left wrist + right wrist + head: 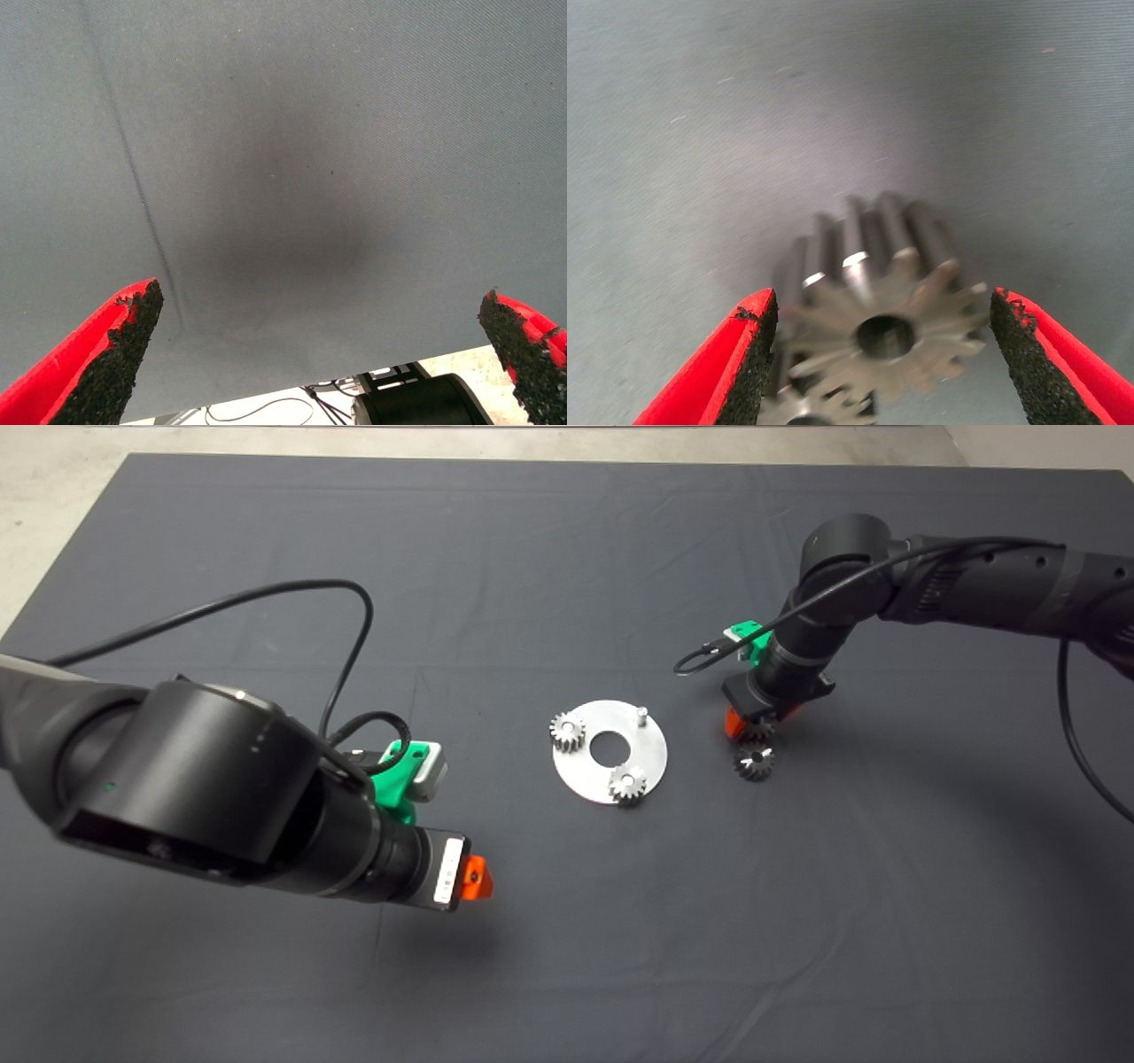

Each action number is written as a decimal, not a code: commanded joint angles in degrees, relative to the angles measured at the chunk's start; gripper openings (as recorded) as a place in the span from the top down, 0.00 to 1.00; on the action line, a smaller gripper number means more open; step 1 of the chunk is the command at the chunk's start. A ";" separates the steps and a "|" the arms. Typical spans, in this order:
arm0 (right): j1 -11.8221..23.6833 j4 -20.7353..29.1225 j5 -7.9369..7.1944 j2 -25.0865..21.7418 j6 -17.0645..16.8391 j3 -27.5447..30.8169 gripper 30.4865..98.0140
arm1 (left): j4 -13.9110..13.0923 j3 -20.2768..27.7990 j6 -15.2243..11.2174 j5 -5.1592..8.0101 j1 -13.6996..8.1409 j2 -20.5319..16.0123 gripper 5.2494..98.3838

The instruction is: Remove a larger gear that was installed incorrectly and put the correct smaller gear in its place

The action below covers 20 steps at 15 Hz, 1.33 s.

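Dark mat (567,558) underlies right gripper (881,354), fingers straddling the larger gear (877,301); left gripper (319,354) hovers agape.

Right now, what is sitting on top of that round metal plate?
Two small bright gears sit on the round plate, plus one bare pin. Whether pins run through those gears is hidden by them.

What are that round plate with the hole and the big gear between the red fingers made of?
The round plate looks like bare metal, perhaps aluminium or steel: pale, matte silver, flat and thin. The larger gear between the right gripper fingers looks like machined steel: grey, with bright glints on its tooth tips. The exact alloy cannot be told.
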 commanded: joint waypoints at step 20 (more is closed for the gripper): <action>-1.96 4.19 -7.52 -3.83 7.14 6.42 0.51 | 0.73 0.17 0.32 0.90 -0.23 -0.01 0.07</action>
